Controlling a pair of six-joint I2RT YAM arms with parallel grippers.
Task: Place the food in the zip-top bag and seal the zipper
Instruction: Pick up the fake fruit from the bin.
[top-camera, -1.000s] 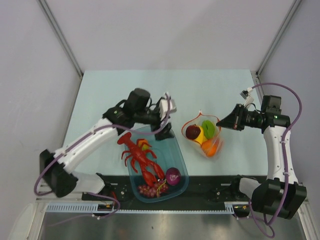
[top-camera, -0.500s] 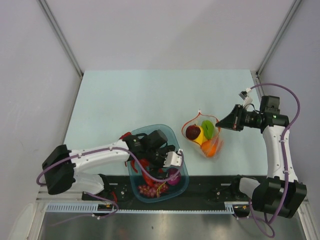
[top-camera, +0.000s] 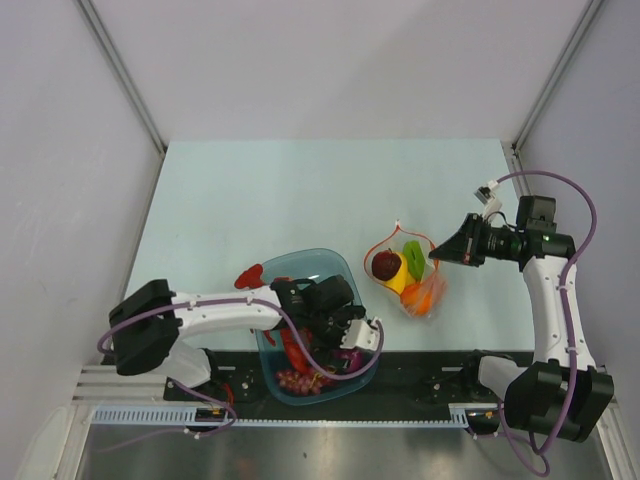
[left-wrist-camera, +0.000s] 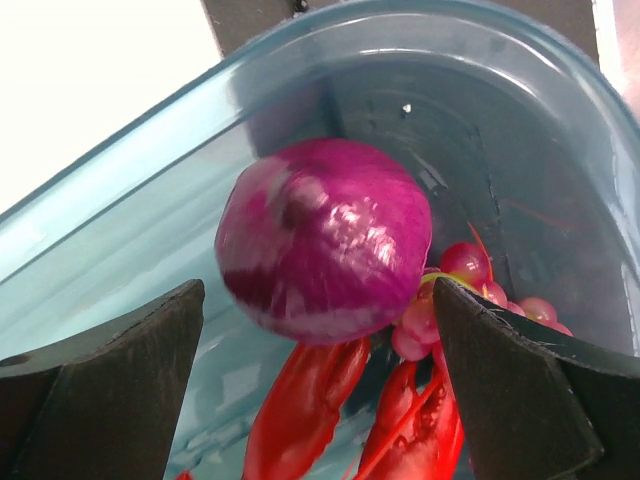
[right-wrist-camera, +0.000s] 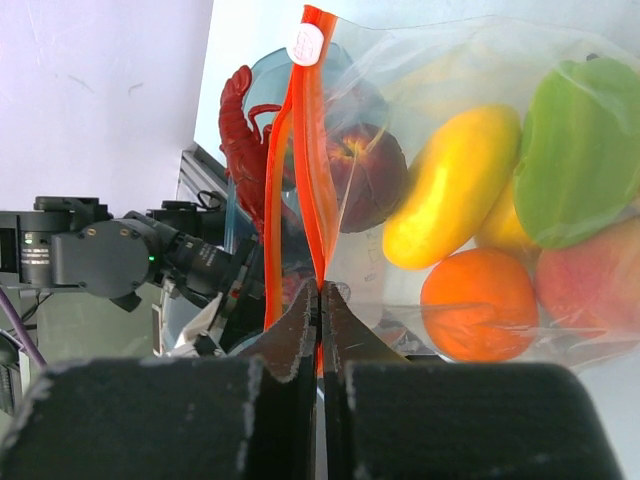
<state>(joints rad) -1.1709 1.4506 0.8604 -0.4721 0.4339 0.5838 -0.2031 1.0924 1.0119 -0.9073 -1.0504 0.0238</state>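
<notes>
Pale desk (top-camera: 300, 190). Left hand (left-wrist-camera: 315, 300), spread apart, straddles a purple onion (left-wrist-camera: 325, 240) in a tub (left-wrist-camera: 130, 140); best centred before closing. Right hand (right-wrist-camera: 320, 295) clamps the bag zipper (right-wrist-camera: 314, 18).

Left arm (top-camera: 215, 312): stretched low to the left of the zip-top bag (right-wrist-camera: 400, 60). Left gripper (left-wrist-camera: 320, 300): jaws wide apart.
Right arm (top-camera: 555, 300): raised to the bag's right. Right gripper (right-wrist-camera: 320, 290): fingers pressed together on the bag's zipper (right-wrist-camera: 300, 150).

The top camera looks steeply down from high behind the robot over the whole table (top-camera: 300, 190). The left wrist camera peers close into the tub (left-wrist-camera: 120, 240). The right wrist one faces the bag (right-wrist-camera: 450, 60) past its hand (right-wrist-camera: 320, 290), with the lobster (right-wrist-camera: 240, 130) behind; all three also show from above.
</notes>
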